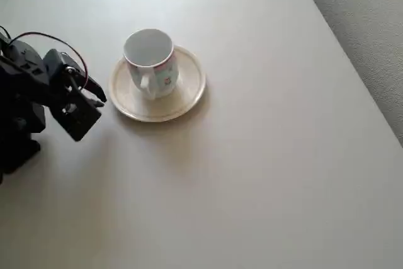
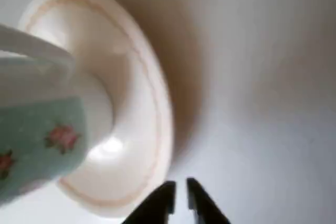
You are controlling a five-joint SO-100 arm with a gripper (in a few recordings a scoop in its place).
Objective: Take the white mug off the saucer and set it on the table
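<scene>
So in the overhead view the white mug (image 1: 150, 60) is seen standing upright on the saucer (image 1: 186, 96), set a bit toward the upper-left part of it rather than dead centre, with its loop handle turned toward the bottom of the picture and small pink and teal prints visible on its side. The saucer itself is laid flat on the off-white tabletop (image 1: 252, 174), in the upper-left part of the picture. The black arm is parked at the left edge, and its gripper (image 1: 96, 90) is pointed rightward at the saucer, held just beside the saucer's left rim but not touching it or the mug; nothing is held in it. The mug is therefore found to the right of the gripper and slightly further up the picture, with a strip of saucer in between. In the wrist view the two dark tips of the gripper (image 2: 180, 192) are seen at the bottom, drawn nearly together with only a thin slit left between them. The saucer (image 2: 152, 129) is seen close up just past the tips, a little blurred, and the mug (image 2: 42, 140) is shown at the left, with pink flower prints on a teal band. A grey textured floor (image 1: 371, 23) is visible past the tabletop's straight edge at top right.
</scene>
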